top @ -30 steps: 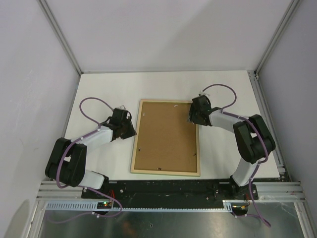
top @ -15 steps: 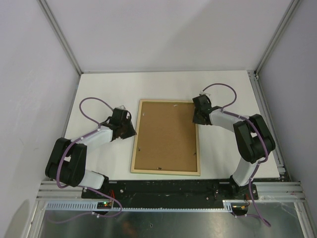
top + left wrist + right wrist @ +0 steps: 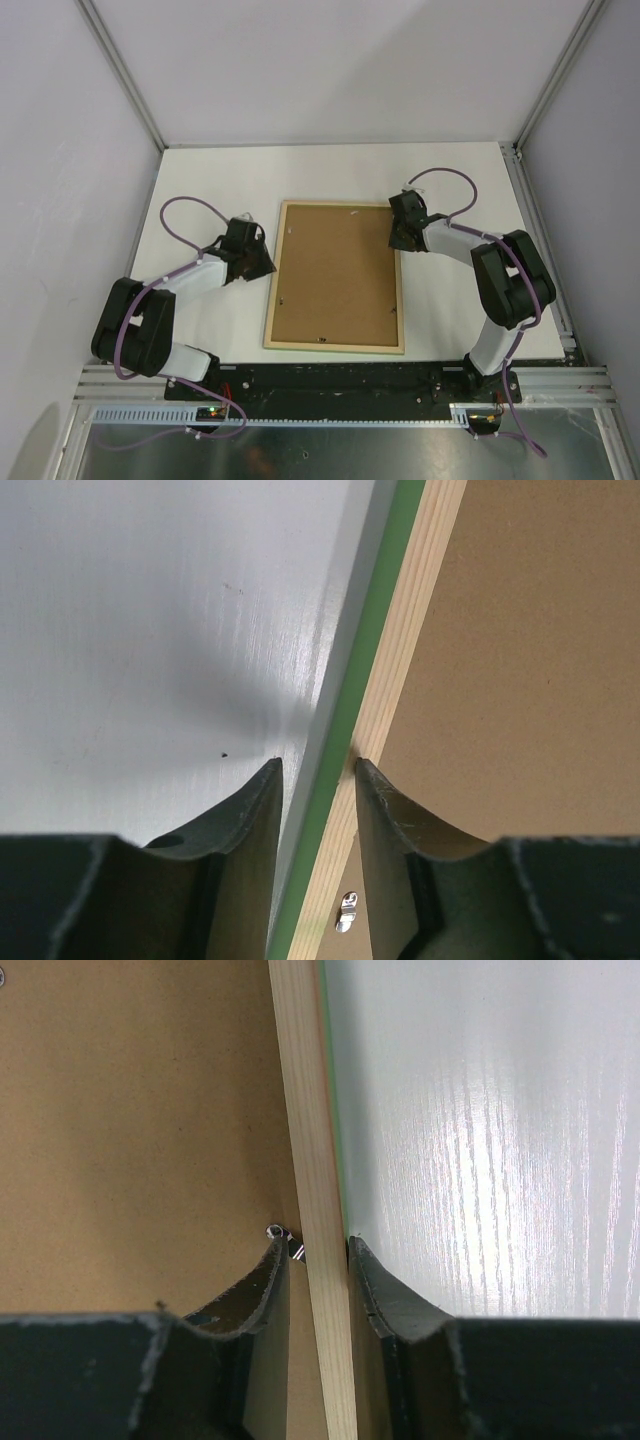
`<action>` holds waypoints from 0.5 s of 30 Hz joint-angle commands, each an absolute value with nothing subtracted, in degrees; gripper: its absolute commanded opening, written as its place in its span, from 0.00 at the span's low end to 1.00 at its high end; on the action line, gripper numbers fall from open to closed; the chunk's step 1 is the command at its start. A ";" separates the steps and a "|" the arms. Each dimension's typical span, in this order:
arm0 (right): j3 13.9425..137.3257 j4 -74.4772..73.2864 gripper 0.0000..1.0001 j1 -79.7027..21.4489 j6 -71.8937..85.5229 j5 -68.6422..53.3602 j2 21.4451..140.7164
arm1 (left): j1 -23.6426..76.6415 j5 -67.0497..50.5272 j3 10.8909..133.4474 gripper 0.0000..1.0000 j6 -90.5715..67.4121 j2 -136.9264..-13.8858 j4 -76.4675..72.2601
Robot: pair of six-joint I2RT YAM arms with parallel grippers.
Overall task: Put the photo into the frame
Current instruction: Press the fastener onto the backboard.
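Right end effector [image 3: 315,1242] is squeezed onto the frame [image 3: 334,347]: its pale wood edge on the right is pinched between both fingers [image 3: 255,1300]. Left end effector [image 3: 317,763] is placed over the frame's left edge with fingers a little apart; the wood is touched by the inner finger [image 3: 390,820], and a thin gap is seen by the green side. The frame is laid flat, back up, in the middle of the counter [image 3: 330,175], with a brown board [image 3: 335,270] inside it.
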State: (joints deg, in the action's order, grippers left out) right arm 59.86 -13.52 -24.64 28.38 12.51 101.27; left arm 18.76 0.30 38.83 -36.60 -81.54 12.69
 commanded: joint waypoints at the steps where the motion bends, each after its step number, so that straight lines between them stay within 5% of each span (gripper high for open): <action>1: 61.22 -14.58 0.00 -25.32 26.37 13.18 101.83 | 18.79 0.44 37.58 0.42 -36.56 -80.45 14.50; 15: 61.15 -14.44 0.00 -27.19 22.16 11.16 101.28 | 17.88 5.20 53.58 0.68 -31.68 -85.99 18.69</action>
